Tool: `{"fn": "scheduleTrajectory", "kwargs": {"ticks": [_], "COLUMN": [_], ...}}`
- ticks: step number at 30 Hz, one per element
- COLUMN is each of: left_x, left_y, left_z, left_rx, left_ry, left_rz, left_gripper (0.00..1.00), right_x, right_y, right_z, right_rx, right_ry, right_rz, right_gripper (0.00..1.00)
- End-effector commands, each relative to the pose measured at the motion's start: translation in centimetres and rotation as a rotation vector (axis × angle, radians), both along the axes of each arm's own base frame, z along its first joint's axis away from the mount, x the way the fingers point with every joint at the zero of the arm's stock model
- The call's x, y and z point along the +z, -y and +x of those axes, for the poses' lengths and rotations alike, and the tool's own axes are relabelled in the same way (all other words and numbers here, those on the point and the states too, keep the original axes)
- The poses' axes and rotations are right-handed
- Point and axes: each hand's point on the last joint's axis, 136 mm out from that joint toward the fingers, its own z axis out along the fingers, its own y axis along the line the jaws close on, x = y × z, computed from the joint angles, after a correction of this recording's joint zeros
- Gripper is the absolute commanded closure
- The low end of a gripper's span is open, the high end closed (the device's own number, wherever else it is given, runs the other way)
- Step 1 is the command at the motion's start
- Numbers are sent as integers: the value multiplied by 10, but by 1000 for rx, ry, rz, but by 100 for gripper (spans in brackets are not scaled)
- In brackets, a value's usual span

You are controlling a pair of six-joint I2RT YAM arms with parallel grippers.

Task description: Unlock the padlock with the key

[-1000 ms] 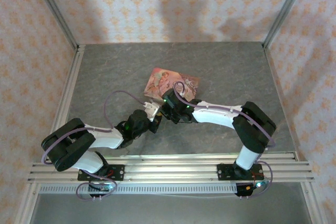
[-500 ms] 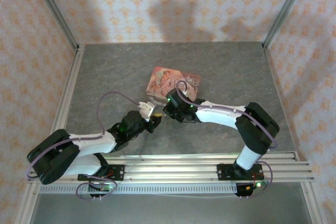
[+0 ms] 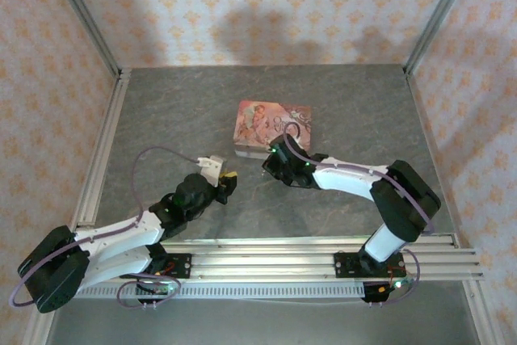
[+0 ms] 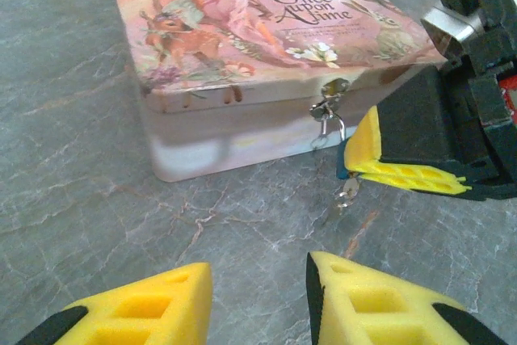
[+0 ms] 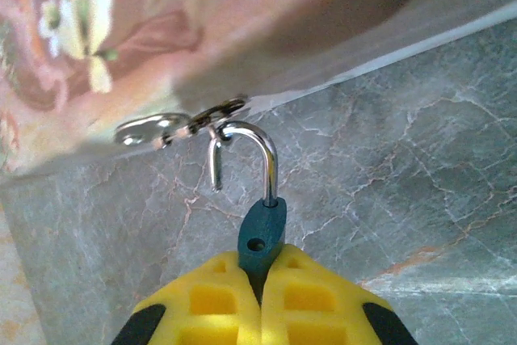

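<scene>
- Blue padlock [image 5: 260,232] is hanging on the box's [image 4: 242,22] hasp, mid-desk, right claw [image 5: 260,271] pinching it, key [image 4: 349,190] sticking below.
- Left claw [image 4: 258,296] is hovering spread, empty.
- Pulling sideways is risking to drag the box.

The left arm [image 3: 121,236] lies low, reaching forward-right, its end effector [image 4: 258,305] parted and empty. The right arm [image 3: 347,179] reaches leftward, its end effector [image 5: 260,280] pinching the padlock [image 5: 261,236].

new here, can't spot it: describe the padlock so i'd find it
Find the pink box mid-table; a hasp sits on its near wall. The padlock hangs from it, pinched by the right claw: tiny blue body, silver hooked shackle.
</scene>
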Motion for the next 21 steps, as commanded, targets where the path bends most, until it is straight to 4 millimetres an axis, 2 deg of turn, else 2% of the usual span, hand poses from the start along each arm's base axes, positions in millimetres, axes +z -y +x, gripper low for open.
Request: {"fn": "scheduleTrajectory", "kwargs": {"ticks": [1, 11, 21], "left_x": [-8, -1, 11], "left_y": [-13, -24, -35], "left_z": [-2, -10, -19], "left_rx": [57, 73, 75], "left_ry": [-33, -9, 19], "left_rz": [4, -9, -21], "left_gripper": [64, 63, 62], "right_x": [5, 26, 37], "right_y": [2, 16, 14], "right_z": [7, 26, 39], "right_rx": [-90, -259, -330], "right_ry": [31, 123, 203], "right_rz": [91, 121, 163], "right_gripper": [100, 100, 100]}}
